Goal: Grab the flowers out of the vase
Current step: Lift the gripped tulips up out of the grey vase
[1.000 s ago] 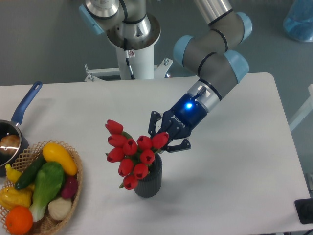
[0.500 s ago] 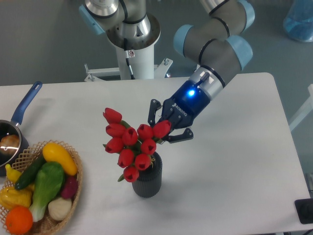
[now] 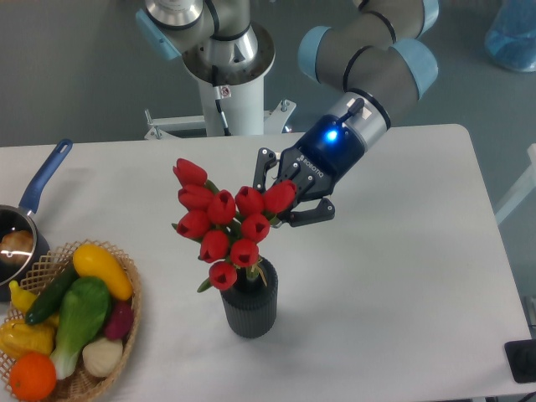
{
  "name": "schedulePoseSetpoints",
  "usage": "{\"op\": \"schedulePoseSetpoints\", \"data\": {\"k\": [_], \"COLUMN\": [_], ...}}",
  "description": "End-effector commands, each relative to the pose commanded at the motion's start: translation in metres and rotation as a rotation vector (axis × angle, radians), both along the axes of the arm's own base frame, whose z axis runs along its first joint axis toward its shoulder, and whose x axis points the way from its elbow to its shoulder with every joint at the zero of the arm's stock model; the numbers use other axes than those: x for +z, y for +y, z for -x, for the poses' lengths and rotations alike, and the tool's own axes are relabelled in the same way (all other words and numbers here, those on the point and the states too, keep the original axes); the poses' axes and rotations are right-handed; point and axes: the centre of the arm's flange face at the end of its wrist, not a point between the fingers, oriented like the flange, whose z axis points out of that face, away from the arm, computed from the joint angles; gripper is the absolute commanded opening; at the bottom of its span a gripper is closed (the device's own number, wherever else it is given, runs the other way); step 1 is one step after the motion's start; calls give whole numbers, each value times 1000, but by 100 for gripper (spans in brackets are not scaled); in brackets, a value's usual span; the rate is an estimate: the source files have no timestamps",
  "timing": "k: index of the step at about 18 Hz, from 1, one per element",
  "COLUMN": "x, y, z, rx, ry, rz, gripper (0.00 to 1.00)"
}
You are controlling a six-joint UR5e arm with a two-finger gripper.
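The flowers (image 3: 222, 222) are a bunch of red tulip buds with green stems. They hang above the vase (image 3: 249, 303), a short dark ribbed cylinder near the front middle of the table. The lowest buds and the stems still reach down to the vase's mouth. My gripper (image 3: 280, 199) is shut on the right side of the bunch, with the stems between its black fingers. The gripper's blue light is on.
A wicker basket (image 3: 130, 322) of colourful vegetables and fruit stands at the front left. A blue-handled saucepan (image 3: 33, 201) sits at the left edge. The arm's base (image 3: 226, 67) stands behind the table at the back.
My gripper has risen and moved back with the flowers in it. The bunch has come up partly out of the vase. The vase has stayed in place.
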Motion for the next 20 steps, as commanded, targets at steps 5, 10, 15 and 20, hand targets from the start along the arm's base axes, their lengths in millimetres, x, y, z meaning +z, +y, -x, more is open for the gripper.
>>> {"op": "schedulePoseSetpoints", "data": {"k": [5,10,15,20], "x": [29,58,85,92], "y": [-1,-4,-16,-40], "z": [-4,-1,11,35], "rx": [4,25,61,109], "ry": [-12,-30,-38,-35], "rz": [-13,-9,-15,-33], "gripper": [7,7,6,6]}}
